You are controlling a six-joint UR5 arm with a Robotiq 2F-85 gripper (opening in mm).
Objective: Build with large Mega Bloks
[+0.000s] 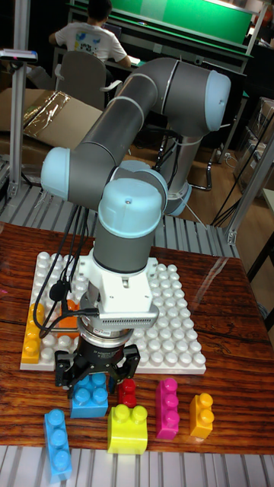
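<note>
My gripper (96, 379) points straight down at the table's front, just past the white studded baseplate (179, 319). Its black fingers (67, 374) are spread wide, so it is open. Directly under it a blue brick (90, 397) sits on the wood, partly covered by the fingers. I cannot tell whether the fingers touch it. A small red brick (127, 392) stands right beside it. On the plate's left edge lies a yellow brick (32, 335), with an orange brick (70, 312) next to it, half hidden by the cables.
Loose bricks line the front of the wooden table (228, 289): a light-blue long one (57, 445), a yellow-green one (127, 428), a magenta one (167, 407) and an orange-yellow one (202, 415). The arm's body hides the plate's middle. A slatted metal surface lies beyond the front edge.
</note>
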